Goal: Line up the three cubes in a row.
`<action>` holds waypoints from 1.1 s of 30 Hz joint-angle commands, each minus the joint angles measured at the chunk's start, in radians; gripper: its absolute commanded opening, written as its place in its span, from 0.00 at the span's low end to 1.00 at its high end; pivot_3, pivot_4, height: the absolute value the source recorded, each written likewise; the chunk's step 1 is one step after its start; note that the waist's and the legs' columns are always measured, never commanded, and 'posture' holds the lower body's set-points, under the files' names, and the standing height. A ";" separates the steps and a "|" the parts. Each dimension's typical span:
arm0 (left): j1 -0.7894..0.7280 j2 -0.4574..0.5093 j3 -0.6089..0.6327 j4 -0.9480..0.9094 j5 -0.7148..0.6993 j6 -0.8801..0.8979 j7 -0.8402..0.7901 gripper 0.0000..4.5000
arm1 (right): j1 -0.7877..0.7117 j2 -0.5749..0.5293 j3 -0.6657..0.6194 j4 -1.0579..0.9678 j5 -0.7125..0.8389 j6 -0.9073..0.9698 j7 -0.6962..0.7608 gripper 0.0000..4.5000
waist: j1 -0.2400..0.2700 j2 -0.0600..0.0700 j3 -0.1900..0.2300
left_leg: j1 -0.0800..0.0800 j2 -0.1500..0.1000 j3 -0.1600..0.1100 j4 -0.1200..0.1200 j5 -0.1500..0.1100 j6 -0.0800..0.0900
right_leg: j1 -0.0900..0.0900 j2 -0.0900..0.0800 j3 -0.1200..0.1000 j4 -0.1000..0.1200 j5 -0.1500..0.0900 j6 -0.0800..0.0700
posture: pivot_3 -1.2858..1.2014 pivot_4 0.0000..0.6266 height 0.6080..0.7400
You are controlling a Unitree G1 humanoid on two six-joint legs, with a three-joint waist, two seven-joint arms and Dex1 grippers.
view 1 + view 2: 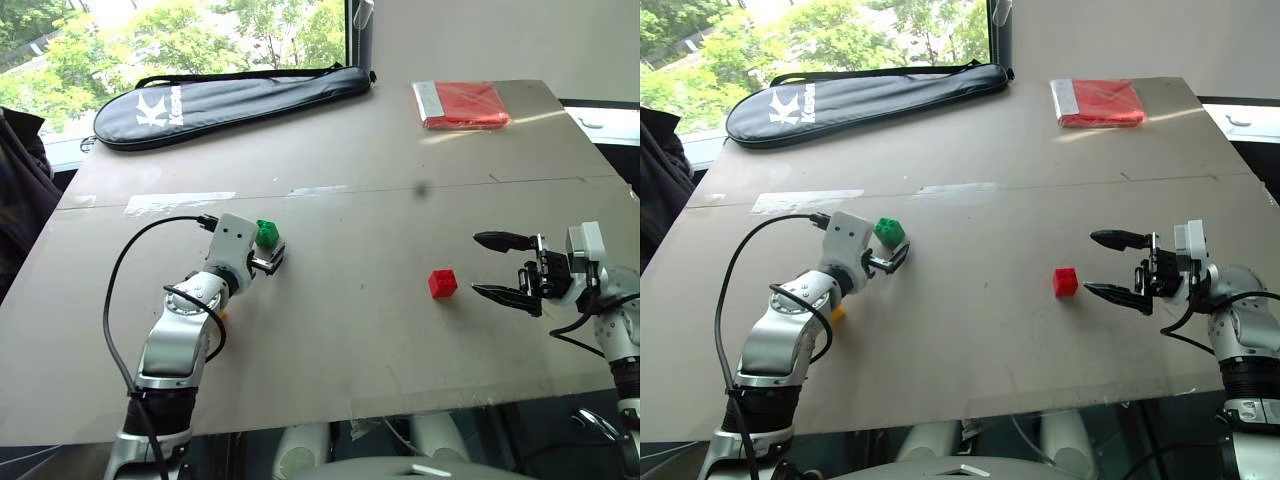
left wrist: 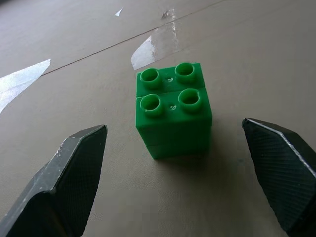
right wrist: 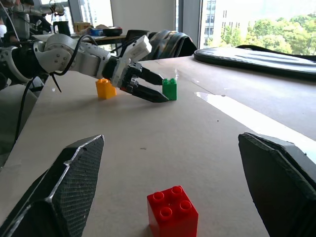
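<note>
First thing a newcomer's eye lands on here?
Probably the left gripper, open, reaching at the green cube on the left of the table. The right gripper faces the red cube, also open. Behind them, a dark racket bag and a red packet lie along the far edge.
</note>
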 commanded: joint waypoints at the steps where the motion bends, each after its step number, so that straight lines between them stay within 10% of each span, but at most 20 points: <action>1: -0.016 0.007 -0.002 0.020 0.011 -0.017 -0.005 1.00 | 0.007 0.003 -0.041 -0.054 0.002 0.013 -0.028 0.99 | 0.001 0.000 0.000 | 0.000 0.000 0.000 0.000 0.000 0.000 | 0.000 0.000 0.000 0.000 0.000 0.000 | 0.52 0.24 1.00; 10: -0.113 -0.033 -0.068 0.125 0.038 -0.066 -0.006 1.00 | 0.031 0.005 -0.058 -0.125 0.007 0.049 -0.078 0.99 | 0.007 0.000 0.000 | 0.000 -0.001 0.000 0.001 0.000 0.000 | 0.000 -0.003 0.000 0.000 0.000 0.000 | 0.52 0.24 1.00; 19: -0.138 -0.040 -0.067 0.171 0.046 -0.113 -0.002 0.30 | 0.058 0.017 -0.083 -0.167 0.023 0.082 -0.109 1.00 | 0.005 0.000 0.000 | 0.000 -0.001 0.000 0.000 0.000 0.000 | 0.000 -0.002 -0.001 0.000 0.000 0.000 | 0.52 0.24 1.00; 33: -0.290 0.082 -0.240 0.166 -0.170 -0.303 -0.706 0.30 | 0.157 0.039 -0.124 -0.231 0.041 0.095 -0.131 1.00 | 0.005 0.000 0.000 | -0.001 -0.003 0.001 0.000 0.000 0.000 | 0.000 -0.002 0.000 -0.001 0.000 0.000 | 0.52 0.24 1.00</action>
